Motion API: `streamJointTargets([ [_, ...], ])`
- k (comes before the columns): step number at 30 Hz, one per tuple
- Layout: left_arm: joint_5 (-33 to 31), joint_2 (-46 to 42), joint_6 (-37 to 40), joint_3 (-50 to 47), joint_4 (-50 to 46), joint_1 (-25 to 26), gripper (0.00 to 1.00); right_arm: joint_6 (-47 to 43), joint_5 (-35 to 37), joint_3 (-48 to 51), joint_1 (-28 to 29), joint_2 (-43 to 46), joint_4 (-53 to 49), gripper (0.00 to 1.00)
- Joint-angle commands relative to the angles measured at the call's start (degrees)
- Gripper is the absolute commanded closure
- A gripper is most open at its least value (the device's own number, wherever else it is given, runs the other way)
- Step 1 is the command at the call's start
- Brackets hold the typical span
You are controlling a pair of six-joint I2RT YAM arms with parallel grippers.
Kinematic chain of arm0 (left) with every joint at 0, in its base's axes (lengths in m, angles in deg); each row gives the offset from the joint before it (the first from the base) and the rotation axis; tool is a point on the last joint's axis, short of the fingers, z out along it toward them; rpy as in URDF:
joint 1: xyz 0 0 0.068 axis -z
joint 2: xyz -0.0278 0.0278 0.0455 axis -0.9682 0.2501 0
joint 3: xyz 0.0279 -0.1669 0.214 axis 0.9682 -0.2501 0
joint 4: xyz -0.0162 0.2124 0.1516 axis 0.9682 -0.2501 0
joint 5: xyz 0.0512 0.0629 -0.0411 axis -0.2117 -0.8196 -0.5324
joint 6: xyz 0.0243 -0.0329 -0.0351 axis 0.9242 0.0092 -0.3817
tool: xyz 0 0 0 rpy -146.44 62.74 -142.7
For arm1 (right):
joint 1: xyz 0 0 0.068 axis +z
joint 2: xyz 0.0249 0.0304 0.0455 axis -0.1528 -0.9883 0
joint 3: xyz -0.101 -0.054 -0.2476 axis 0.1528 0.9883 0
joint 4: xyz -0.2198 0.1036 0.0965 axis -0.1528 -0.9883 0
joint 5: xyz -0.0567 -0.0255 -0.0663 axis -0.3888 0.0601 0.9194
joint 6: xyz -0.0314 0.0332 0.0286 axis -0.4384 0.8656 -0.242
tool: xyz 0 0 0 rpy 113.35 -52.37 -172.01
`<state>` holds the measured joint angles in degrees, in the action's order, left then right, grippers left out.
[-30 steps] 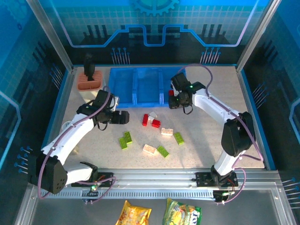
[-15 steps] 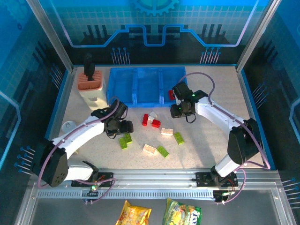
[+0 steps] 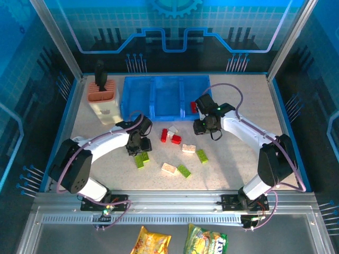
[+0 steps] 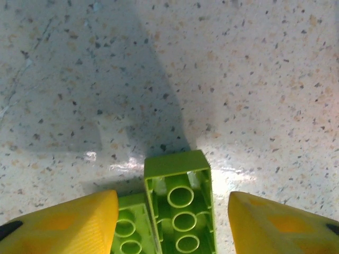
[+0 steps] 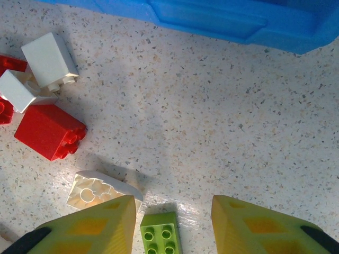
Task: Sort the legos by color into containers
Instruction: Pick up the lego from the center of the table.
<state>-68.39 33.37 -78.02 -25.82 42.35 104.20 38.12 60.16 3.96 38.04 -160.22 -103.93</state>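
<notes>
Two green legos (image 4: 180, 211) on speckled tabletop (image 3: 228, 164) | blue panel walls (image 3: 175, 26) | aluminium rail (image 3: 175, 203)

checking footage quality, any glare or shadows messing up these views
Left wrist: glare on the table beside the upturned green brick, broad shadow beyond. Right wrist: sharp, faint shadow mid-frame. Top external: even light, blue-tinted surround.

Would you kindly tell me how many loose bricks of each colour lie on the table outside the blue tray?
Green bricks: 4
White bricks: 4
Red bricks: 2, as far as I can tell
Total: 10
</notes>
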Motion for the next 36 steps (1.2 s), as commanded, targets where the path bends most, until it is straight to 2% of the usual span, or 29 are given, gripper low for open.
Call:
streamJointTargets([
  [1, -0.3, 1.7, -0.5, 2.3, 0.7, 0.6, 0.44, 0.9, 0.0, 0.7, 0.6, 1.8, -0.6, 0.57],
  [24, 0.7, 7.0, -0.4, 4.0, 0.7, 2.6, 0.49, 1.0, 1.0, 1.3, 0.6, 3.8, -1.8, 0.57],
  [36, -2.6, 7.2, 0.5, 3.7, -2.4, 4.8, 0.56, 1.0, 0.5, 1.4, 0.9, 4.0, -1.7, 0.57],
])
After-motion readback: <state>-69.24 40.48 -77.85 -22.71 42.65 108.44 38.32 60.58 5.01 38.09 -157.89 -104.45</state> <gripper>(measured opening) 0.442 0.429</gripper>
